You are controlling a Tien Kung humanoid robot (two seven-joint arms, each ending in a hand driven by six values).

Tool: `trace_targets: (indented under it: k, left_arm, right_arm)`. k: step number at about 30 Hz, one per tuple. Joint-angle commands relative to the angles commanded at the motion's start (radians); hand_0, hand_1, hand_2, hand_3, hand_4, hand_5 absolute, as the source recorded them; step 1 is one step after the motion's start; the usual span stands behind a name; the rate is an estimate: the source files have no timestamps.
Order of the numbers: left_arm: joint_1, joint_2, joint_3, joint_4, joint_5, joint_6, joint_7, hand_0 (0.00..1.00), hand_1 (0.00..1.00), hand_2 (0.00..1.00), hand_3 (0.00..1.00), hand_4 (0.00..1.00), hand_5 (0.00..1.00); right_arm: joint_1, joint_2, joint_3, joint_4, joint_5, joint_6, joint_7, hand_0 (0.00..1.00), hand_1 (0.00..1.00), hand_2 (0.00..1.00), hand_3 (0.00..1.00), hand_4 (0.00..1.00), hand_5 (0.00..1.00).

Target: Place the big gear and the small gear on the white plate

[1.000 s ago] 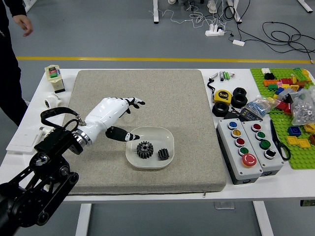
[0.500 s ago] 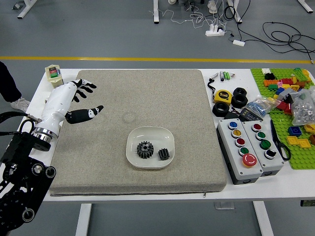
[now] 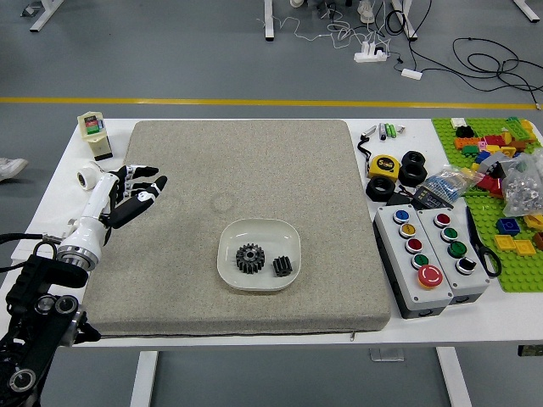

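In the head view we've got the white plate on the grey-beige mat, right side up. On it, L of its middle, we see the big gear, teeth all round, lying flat; the small gear is just beside it on the R, apart from it. So both gears are on the plate.

Our L hand is well apart from the plate, up & to its L, over the mat's L side. Fingers are loosely open, thumb apart from the others, pinching nothing. Our L arm comes in from the lower L, below & L of the plate.

Far up-L of the plate, on the white table, there's a white & yellow container w/ a green/red patch. Up-R of the plate we see a yellow tape measure w/ black rings next to it. R of the plate: two grey btn boxes, then black scissors & a green baseplate w/ colored bricks. A clear bag sits up there too, far R of the plate.
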Motion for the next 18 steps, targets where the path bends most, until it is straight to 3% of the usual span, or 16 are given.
trace_targets:
  k: [2, 3, 8, 9, 18]
  left_arm:
    - [0.004, 0.000, -0.002, 0.004, -0.085, -0.004, -0.006, 0.764, 0.784, 0.854, 0.814, 0.830, 0.726]
    - [0.007, 0.000, -0.004, 0.006, -0.124, -0.005, -0.010, 0.803, 0.830, 0.894, 0.831, 0.844, 0.807]
    - [0.010, 0.000, -0.005, 0.015, -0.332, 0.005, -0.034, 0.803, 0.830, 0.894, 0.831, 0.844, 0.807]
    - [0.010, 0.000, -0.005, 0.018, -0.365, 0.011, -0.043, 0.832, 0.862, 0.922, 0.854, 0.860, 0.853]
    - [0.012, 0.001, -0.006, 0.025, -0.381, 0.021, -0.058, 0.837, 0.872, 0.928, 0.864, 0.862, 0.877]
  right_arm:
    - [0.001, 0.000, 0.001, 0.000, -0.001, 0.000, 0.000, 0.606, 0.611, 0.700, 0.567, 0.767, 0.714]
    - [0.001, 0.000, 0.001, 0.000, -0.002, 0.000, 0.000, 0.606, 0.612, 0.700, 0.567, 0.767, 0.714]
    - [0.002, 0.000, 0.003, 0.000, -0.002, 0.000, 0.000, 0.606, 0.612, 0.700, 0.567, 0.767, 0.714]
    - [0.003, 0.000, 0.003, 0.000, -0.002, 0.000, 0.000, 0.606, 0.612, 0.700, 0.567, 0.767, 0.714]
    - [0.003, 0.000, 0.004, 0.000, -0.003, 0.000, 0.000, 0.608, 0.611, 0.700, 0.566, 0.767, 0.714]
